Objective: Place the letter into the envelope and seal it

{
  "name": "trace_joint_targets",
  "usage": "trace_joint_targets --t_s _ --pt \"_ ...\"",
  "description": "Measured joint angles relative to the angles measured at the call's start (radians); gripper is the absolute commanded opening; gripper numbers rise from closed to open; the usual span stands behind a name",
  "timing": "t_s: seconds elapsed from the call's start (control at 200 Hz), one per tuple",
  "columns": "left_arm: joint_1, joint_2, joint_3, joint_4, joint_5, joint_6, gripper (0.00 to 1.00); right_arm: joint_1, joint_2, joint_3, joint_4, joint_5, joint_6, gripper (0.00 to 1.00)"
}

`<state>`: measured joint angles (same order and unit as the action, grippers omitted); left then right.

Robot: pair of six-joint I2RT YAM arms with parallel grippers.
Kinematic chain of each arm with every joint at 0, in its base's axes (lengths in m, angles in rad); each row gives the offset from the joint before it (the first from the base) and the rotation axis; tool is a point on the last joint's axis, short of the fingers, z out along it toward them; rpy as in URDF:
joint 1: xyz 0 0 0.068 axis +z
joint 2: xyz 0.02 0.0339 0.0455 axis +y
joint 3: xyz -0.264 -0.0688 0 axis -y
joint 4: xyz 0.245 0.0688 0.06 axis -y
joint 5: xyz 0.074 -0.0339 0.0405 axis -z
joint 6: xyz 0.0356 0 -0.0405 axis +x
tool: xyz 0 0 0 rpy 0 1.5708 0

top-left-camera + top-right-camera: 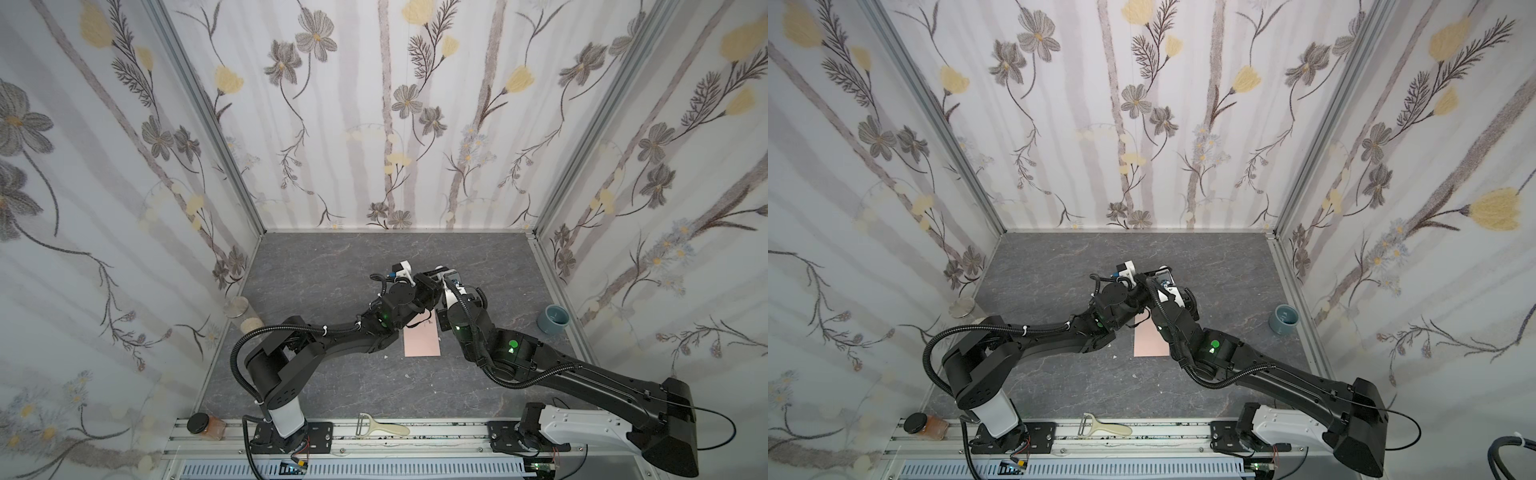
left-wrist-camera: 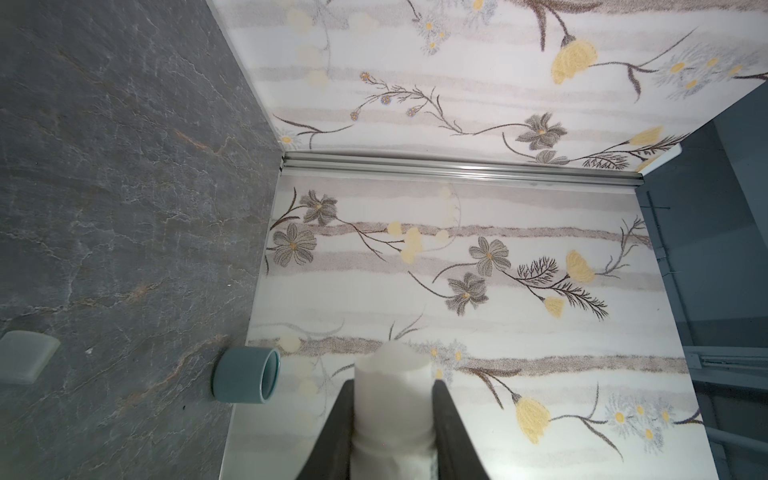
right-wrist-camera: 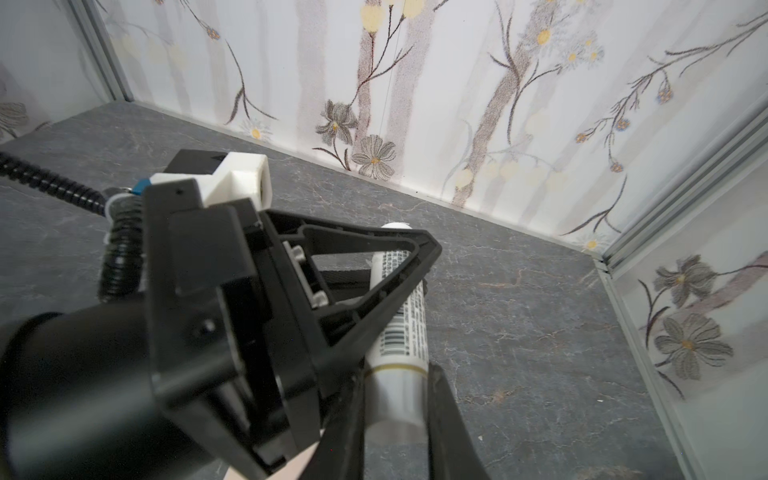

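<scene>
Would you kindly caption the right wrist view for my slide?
Left hand and right hand both grip one glue stick over the grey table.

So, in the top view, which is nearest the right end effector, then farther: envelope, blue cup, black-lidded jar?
1. envelope, centre, almost under the right end effector.
2. blue cup, by the right wall.
3. black-lidded jar, front-left rail.

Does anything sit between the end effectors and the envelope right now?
Only what they hold: the left end effector and right end effector are both shut on a glue stick. Nothing lies on the envelope's visible part; the arms hide its far end.
</scene>
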<state>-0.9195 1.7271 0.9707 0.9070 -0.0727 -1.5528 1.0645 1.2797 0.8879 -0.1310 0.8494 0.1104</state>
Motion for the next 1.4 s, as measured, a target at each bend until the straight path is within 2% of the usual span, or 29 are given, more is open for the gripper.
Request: trace_joint_targets --t_s 0.23,0.55,0.6,0.645,0.72,0.755,0.864,0.994,1.139,1.224,1.404 --pt "0.000 0.012 0.010 -0.040 0.024 0.000 0.00 0.055 0.084 0.000 -0.002 0.172 -0.120 0.06" --pt "0.002 0.013 0.015 -0.085 0.023 0.007 0.00 0.084 0.180 0.000 0.025 0.322 -0.161 0.06" --pt "0.002 0.013 0.015 -0.083 0.023 0.008 0.00 0.085 0.184 0.000 0.032 0.332 -0.156 0.10" --pt "0.002 0.013 0.015 -0.083 0.021 0.009 0.00 0.085 0.182 0.000 0.036 0.333 -0.153 0.20" --pt "0.002 0.013 0.015 -0.086 0.018 0.009 0.00 0.085 0.168 0.000 0.027 0.319 -0.154 0.30" --pt "0.002 0.013 0.015 -0.084 0.022 0.007 0.00 0.084 0.153 -0.001 0.022 0.302 -0.151 0.37" --pt "0.005 0.003 0.010 -0.040 0.021 0.000 0.00 0.080 0.072 -0.012 -0.010 0.206 -0.098 0.44" --pt "0.011 -0.006 -0.005 -0.006 0.029 0.001 0.00 0.053 -0.075 -0.055 0.016 -0.017 0.013 0.50" --pt "0.018 -0.017 -0.016 0.003 0.035 0.005 0.00 -0.069 -0.259 -0.155 0.084 -0.265 0.190 0.55" --pt "0.023 -0.023 -0.018 0.009 0.028 0.010 0.00 -0.156 -0.357 -0.245 0.135 -0.397 0.307 0.65" --pt "0.021 -0.024 -0.015 0.013 0.017 0.030 0.00 -0.254 -0.473 -0.403 0.305 -0.573 0.526 0.68"
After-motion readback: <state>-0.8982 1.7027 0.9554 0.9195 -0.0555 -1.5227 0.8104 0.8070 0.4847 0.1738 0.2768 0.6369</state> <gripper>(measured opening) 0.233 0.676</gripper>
